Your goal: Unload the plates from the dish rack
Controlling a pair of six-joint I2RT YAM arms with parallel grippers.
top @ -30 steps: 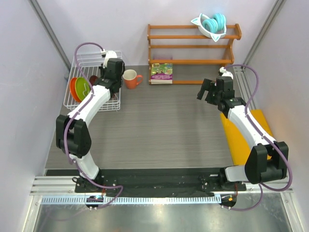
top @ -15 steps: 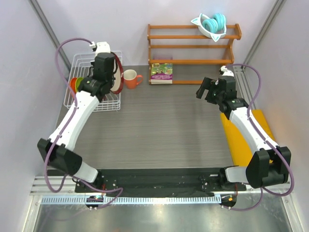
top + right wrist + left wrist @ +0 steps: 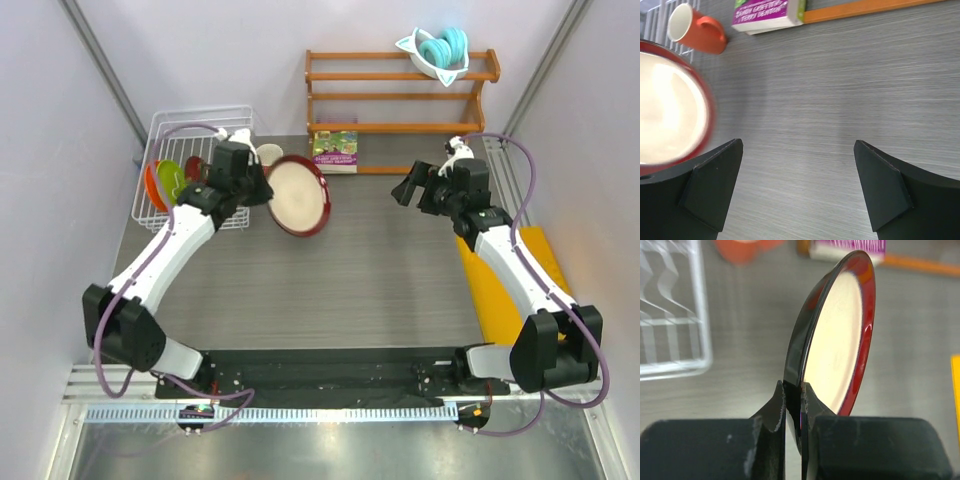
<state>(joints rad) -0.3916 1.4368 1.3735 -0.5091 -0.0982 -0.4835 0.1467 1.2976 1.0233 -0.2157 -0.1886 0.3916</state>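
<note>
My left gripper (image 3: 262, 188) is shut on the rim of the dark red plate (image 3: 297, 195), held on edge above the table just right of the dish rack (image 3: 190, 122), cream top side facing up. In the left wrist view the jaws (image 3: 794, 390) pinch the plate's (image 3: 840, 335) lower edge. The lime green plate (image 3: 170, 180) and the orange plate (image 3: 151, 186) stand in the rack's left slots. My right gripper (image 3: 415, 187) is open and empty above the table's right half, facing the plate; in its own view (image 3: 797, 150) the plate (image 3: 665, 120) shows at the left edge.
An orange mug (image 3: 268, 153) stands behind the held plate, right of the rack. A book (image 3: 334, 150) lies in front of the wooden shelf (image 3: 400, 96), which carries a white bowl with teal rings (image 3: 437, 50). A yellow mat (image 3: 500, 285) lies along the right edge.
My left gripper has lifted the dark red plate out of the rack and swung it right, over the table. My right gripper has edged a little left.
</note>
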